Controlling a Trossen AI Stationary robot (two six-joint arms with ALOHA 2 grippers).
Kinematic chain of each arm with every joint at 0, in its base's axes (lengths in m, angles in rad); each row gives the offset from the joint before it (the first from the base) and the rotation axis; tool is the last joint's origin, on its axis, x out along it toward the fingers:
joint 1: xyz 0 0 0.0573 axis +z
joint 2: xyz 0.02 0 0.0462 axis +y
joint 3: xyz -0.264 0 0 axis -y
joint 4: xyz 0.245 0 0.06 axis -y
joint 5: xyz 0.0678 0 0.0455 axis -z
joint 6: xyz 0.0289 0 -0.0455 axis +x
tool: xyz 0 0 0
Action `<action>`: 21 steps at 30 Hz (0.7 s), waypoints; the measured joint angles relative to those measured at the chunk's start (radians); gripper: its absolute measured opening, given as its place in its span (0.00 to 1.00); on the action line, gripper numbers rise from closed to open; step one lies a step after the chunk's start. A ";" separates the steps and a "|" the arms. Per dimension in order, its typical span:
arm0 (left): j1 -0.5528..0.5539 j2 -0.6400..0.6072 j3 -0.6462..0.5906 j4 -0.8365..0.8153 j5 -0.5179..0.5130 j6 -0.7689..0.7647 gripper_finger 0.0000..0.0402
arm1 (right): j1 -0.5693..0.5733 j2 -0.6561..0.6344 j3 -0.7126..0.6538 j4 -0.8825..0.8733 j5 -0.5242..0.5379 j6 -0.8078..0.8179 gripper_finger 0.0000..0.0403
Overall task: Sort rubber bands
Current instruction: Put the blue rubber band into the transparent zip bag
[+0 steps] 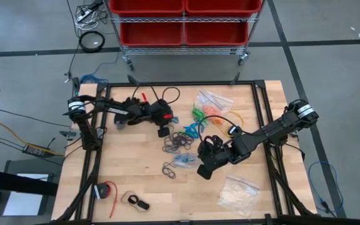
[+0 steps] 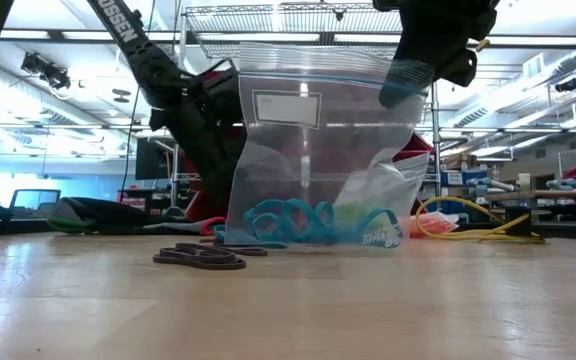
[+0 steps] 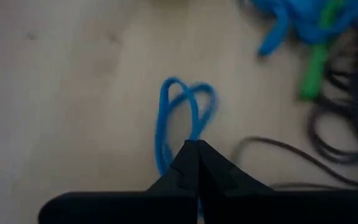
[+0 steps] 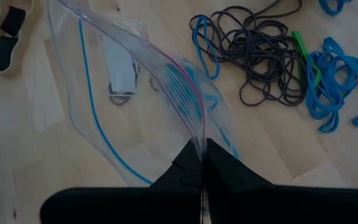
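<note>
Loose rubber bands lie mid-table: a dark tangle [image 1: 177, 141], blue ones [image 1: 194, 129], green ones [image 1: 197, 113] and orange ones [image 1: 214, 111]. My left gripper [image 1: 164, 130] hovers just left of the tangle, shut and empty over a blue rubber band [image 3: 185, 109]. My right gripper [image 1: 201, 165] is shut on a clear zip bag [image 2: 318, 140]. The bag stands upright with blue bands [image 2: 298, 220] in its bottom. A few dark bands [image 2: 203, 257] lie flat on the wood in front of it. My left gripper holds its two empty fingertips together above the blue band's one end [image 3: 194, 138], slanting down from the table's left. The rest of the loop reaches out beyond the fingertips over the wood; I cannot tell if it rests on the table. My right gripper pinches the bag's zip-edged mouth [image 4: 199, 134] between its two fingers, slanting down from the table's right. The bag hangs below the fingers with its bottom [image 2: 308, 243] on the table and its mouth held up.
A second clear bag [image 1: 214, 99] lies by the orange bands, and a clear bag of whitish pieces [image 1: 239, 190] lies near the right front. A yellow cable [image 1: 236, 117] loops mid-right. A red roll [image 1: 107, 190] and a small black piece [image 1: 137, 202] sit front left. Red bins [image 1: 183, 22] stand beyond the far edge.
</note>
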 joint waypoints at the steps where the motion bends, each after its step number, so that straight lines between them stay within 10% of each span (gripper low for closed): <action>1: 0.000 0.000 -0.008 0.026 -0.018 0.000 0.01 | 0.000 0.000 0.000 0.001 0.000 0.000 0.00; 21: -0.005 -0.002 -0.022 0.105 0.079 -0.104 0.12 | 0.000 0.000 0.000 0.003 -0.007 0.000 0.00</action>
